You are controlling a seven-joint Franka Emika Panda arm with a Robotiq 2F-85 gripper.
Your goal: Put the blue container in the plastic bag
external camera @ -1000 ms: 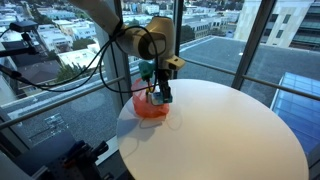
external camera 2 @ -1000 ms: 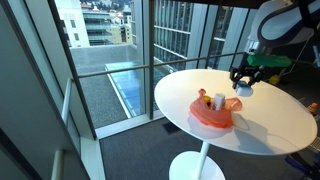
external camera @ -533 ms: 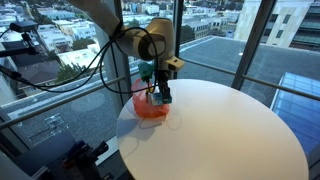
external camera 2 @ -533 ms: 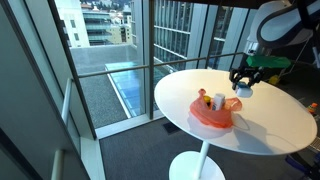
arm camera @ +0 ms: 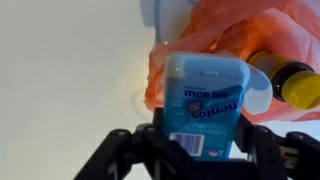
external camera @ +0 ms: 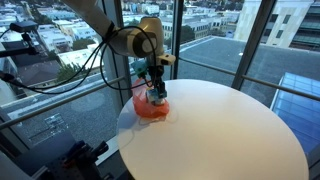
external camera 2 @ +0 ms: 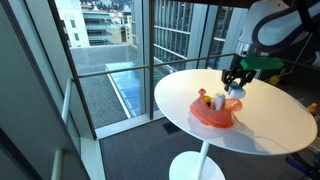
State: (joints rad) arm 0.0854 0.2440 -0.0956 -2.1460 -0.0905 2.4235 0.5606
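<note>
We take the round white table (external camera: pixel 235 135) first. The orange plastic bag (external camera: pixel 147 108) lies slumped near its rim, at about ten o'clock on the tabletop in an exterior view. The gripper (external camera: pixel 156 93) hangs beside the bag, near its edge, its fingers clamped on the two sides of the blue container (external camera: pixel 157 96). The container is held just beside the bag and not yet inside it.

To do this step well, we judge that the drop needs a small correction before anything opens. In the wrist view the bag (arm camera: pixel 225 30) spreads from twelve to two o'clock of the container (arm camera: pixel 205 95), while bare table lies toward nine o'clock. We would carry the container toward one o'clock until it sits squarely over the crumpled film. Then we would lower it until it is below the bag's raised folds, and only then spread the fingers. The film looks thin and limp, so pressing on it may flatten the mouth, and a short, gentle release suits it better. We would also steer clear of the yellow-lidded item (arm camera: pixel 296 85) already in the bag at three o'clock.

The container is a pale blue rigid tub with rounded corners and a smooth lid. Its white and darker blue label seems to read "mentos", upside down in this view, with small print beneath.
</note>
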